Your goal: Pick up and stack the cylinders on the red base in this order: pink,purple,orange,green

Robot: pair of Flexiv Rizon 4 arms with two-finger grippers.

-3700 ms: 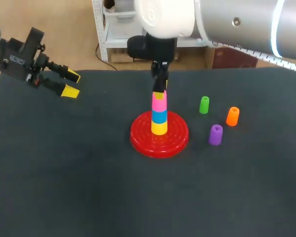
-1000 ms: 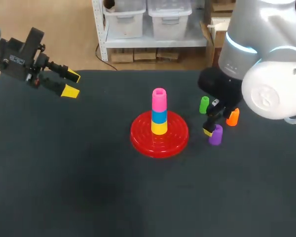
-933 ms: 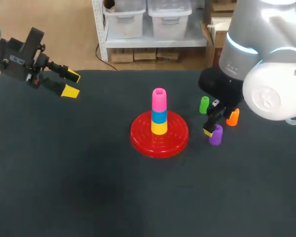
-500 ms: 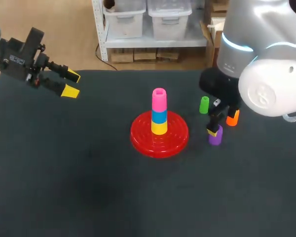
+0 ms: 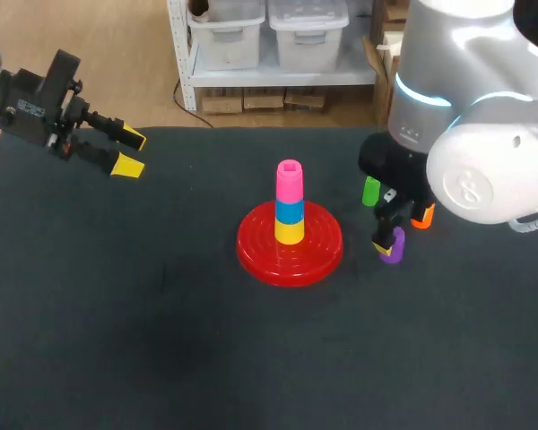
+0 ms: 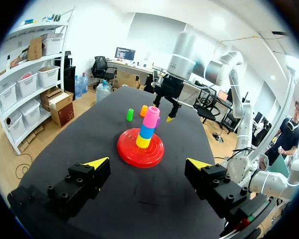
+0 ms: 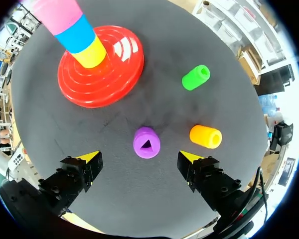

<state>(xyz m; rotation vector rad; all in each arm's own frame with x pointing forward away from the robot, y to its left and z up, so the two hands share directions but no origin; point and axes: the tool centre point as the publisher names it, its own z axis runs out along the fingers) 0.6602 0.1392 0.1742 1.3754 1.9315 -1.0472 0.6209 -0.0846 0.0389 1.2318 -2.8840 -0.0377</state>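
A dark tabletop [image 5: 161, 340] carries a red base [image 5: 260, 255] at its middle. On the base stand a yellow cylinder [image 5: 290, 232], a blue cylinder [image 5: 290, 211] and a pink cylinder [image 5: 289, 184], bottom to top. The right hand [image 7: 139, 157] hovers wide open and empty over the purple cylinder [image 5: 393, 246]. The left hand [image 5: 130, 152] is open and empty, far off at the left. The orange cylinder [image 7: 206, 136] and green cylinder [image 7: 196, 77] sit near the purple one.

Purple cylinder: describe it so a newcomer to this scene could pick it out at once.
Find the red base mid-table. To its right in the head view stand three cylinders. The purple cylinder is the one beneath the open right gripper, nearer the front than the green cylinder and orange cylinder.
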